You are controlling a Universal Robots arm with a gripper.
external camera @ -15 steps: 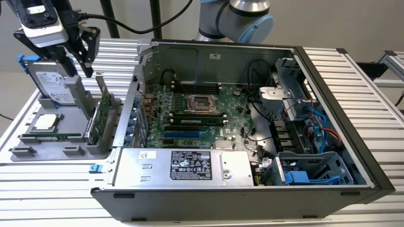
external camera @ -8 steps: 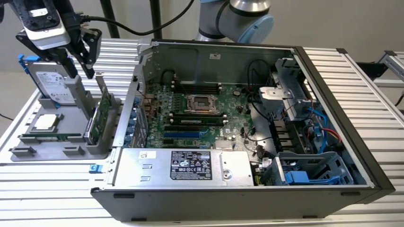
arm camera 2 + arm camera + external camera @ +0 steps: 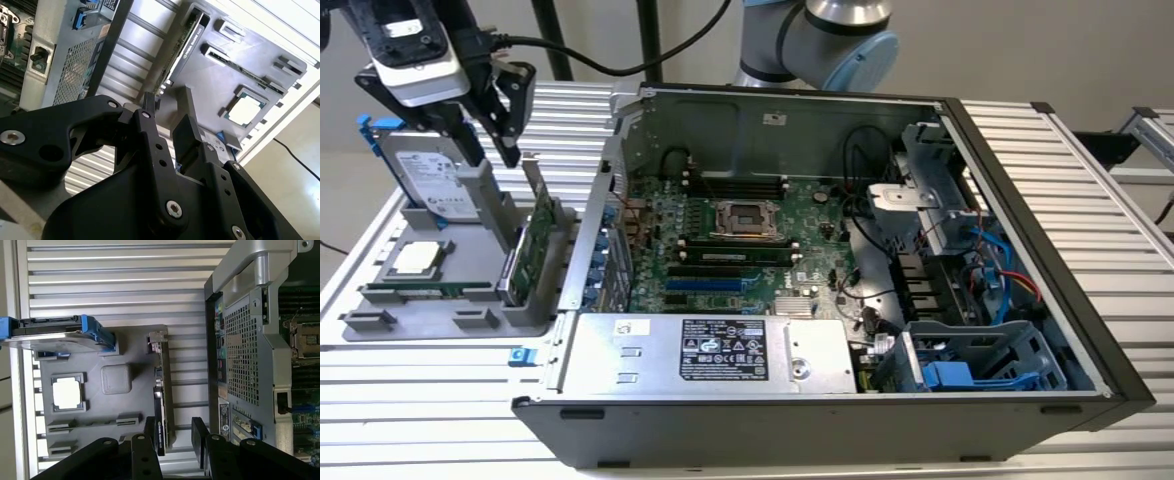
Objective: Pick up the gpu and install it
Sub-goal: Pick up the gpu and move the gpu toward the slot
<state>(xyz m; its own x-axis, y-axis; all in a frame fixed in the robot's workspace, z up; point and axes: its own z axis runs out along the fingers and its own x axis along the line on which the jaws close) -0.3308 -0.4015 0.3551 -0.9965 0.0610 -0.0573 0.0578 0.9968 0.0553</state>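
Note:
The gpu (image 3: 534, 245) stands on edge in a slot of the grey holder (image 3: 454, 320), at the exterior view's left, just outside the open computer case (image 3: 854, 420). In the first wrist view the gpu (image 3: 163, 390) shows edge-on, its silver bracket (image 3: 157, 337) at the far end. My gripper (image 3: 504, 150) hangs open and empty a little above the card's upper edge. In both wrist views the black fingers (image 3: 200, 430) (image 3: 149, 107) stand apart on either side of the card's line, touching nothing. In the second wrist view the gpu (image 3: 187, 45) lies beyond the fingertips.
The holder also carries a silver hard drive in a blue frame (image 3: 434, 175), a square processor (image 3: 416, 258) and a narrow memory stick (image 3: 240, 67). Inside the case lie the motherboard (image 3: 734, 250), its blue slots (image 3: 707, 285) and the power supply (image 3: 707, 350). A ribbed table (image 3: 427, 400) surrounds everything.

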